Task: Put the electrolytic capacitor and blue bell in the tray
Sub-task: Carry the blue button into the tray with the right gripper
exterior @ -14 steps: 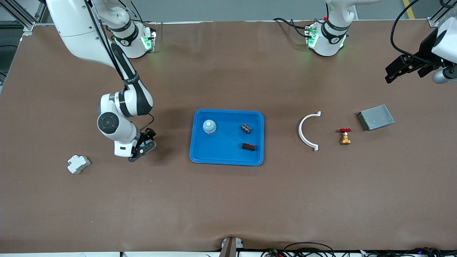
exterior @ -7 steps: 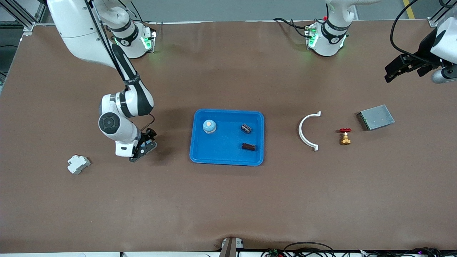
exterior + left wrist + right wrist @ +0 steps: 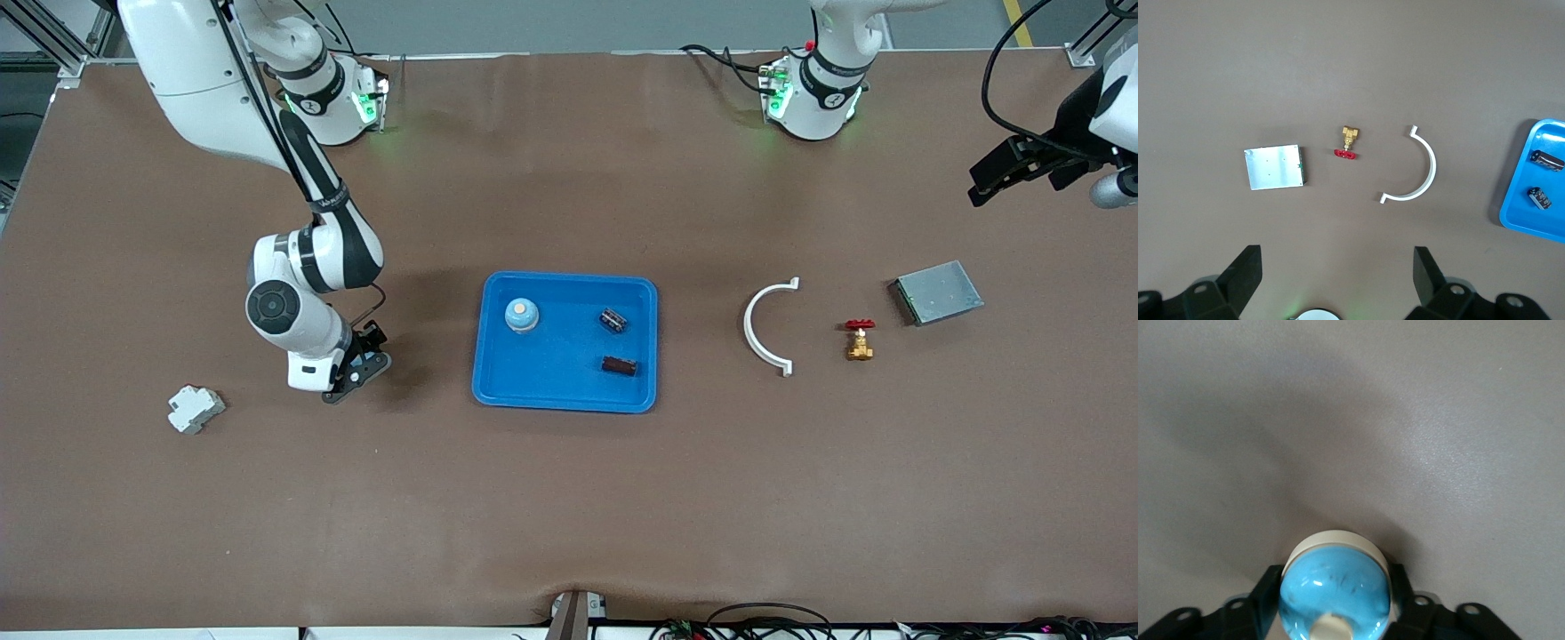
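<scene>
Right wrist view: the right gripper [image 3: 1335, 593] clasps a glossy blue bell [image 3: 1335, 590], a dome on a cream base, its black fingers [image 3: 1265, 593] hugging both sides over the matte brown table [image 3: 1438, 420]. Seen from the front, a second domed bell [image 3: 522, 315] sits in the shallow blue plastic tray [image 3: 551, 391], in the corner toward the right arm's end, with two dark cylindrical capacitors [image 3: 613, 320] along the edge toward the left arm's end. The left gripper [image 3: 1338, 267] waits with its jaws spread, over that end of the table.
</scene>
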